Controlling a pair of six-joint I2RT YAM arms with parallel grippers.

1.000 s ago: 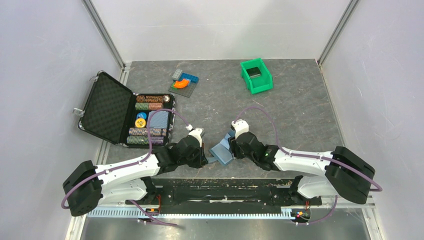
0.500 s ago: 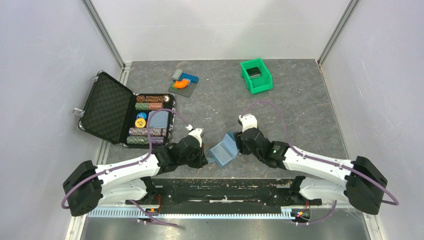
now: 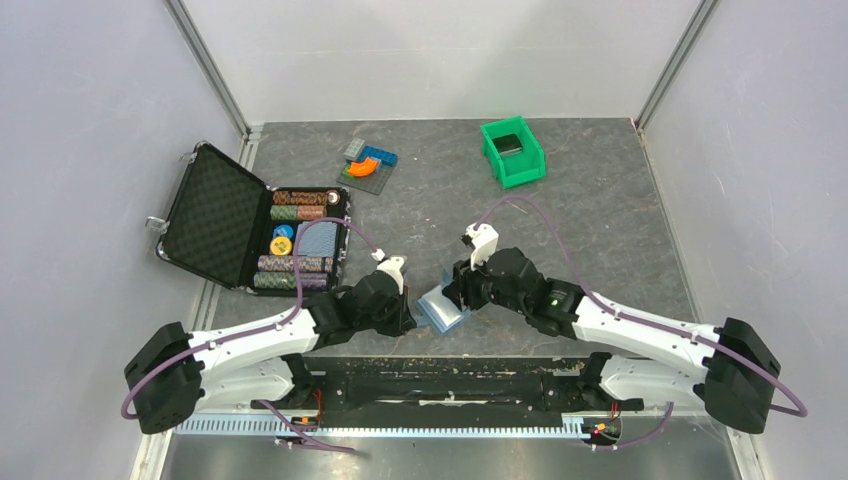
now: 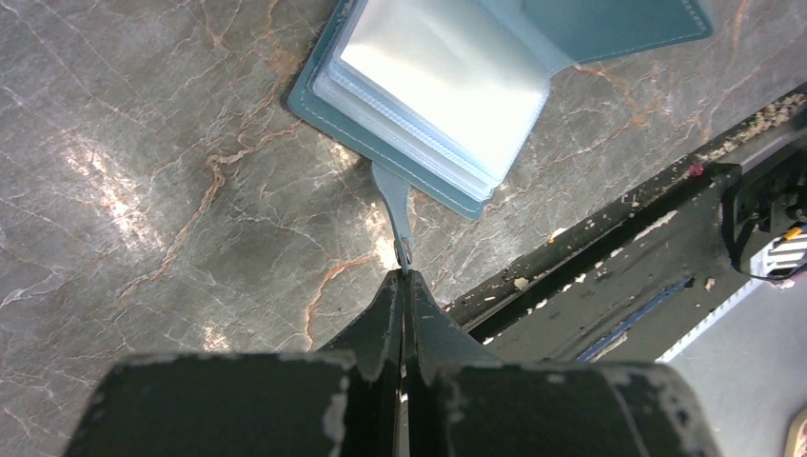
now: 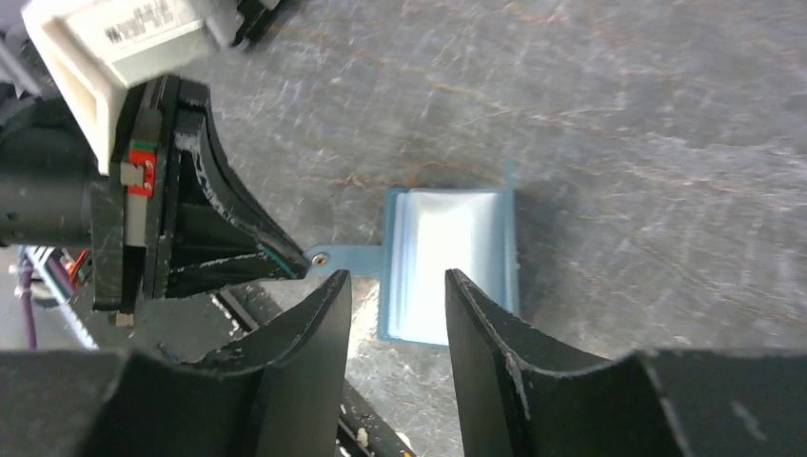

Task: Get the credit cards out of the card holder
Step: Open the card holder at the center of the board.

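The card holder (image 3: 440,309) is a teal-blue wallet lying open on the table between the arms, its clear inner sleeves facing up (image 4: 433,86). My left gripper (image 4: 403,276) is shut on the wallet's thin snap strap (image 4: 393,205) at its near edge; in the top view it (image 3: 408,318) sits just left of the wallet. My right gripper (image 5: 397,276) is open and empty, hovering over the wallet (image 5: 447,262), above its right part in the top view (image 3: 457,291). No dark card shows in the wallet's sleeves.
A green bin (image 3: 524,166) at the back right holds a dark flat thing (image 3: 509,145). An open black case (image 3: 215,215) with poker chips stands at the left. Toy bricks (image 3: 368,162) lie at the back. The black base rail (image 4: 609,238) runs close beside the wallet.
My right gripper has swung left and now sits over the wallet, hiding its right half. The left gripper has kept its hold on the strap and has barely moved.
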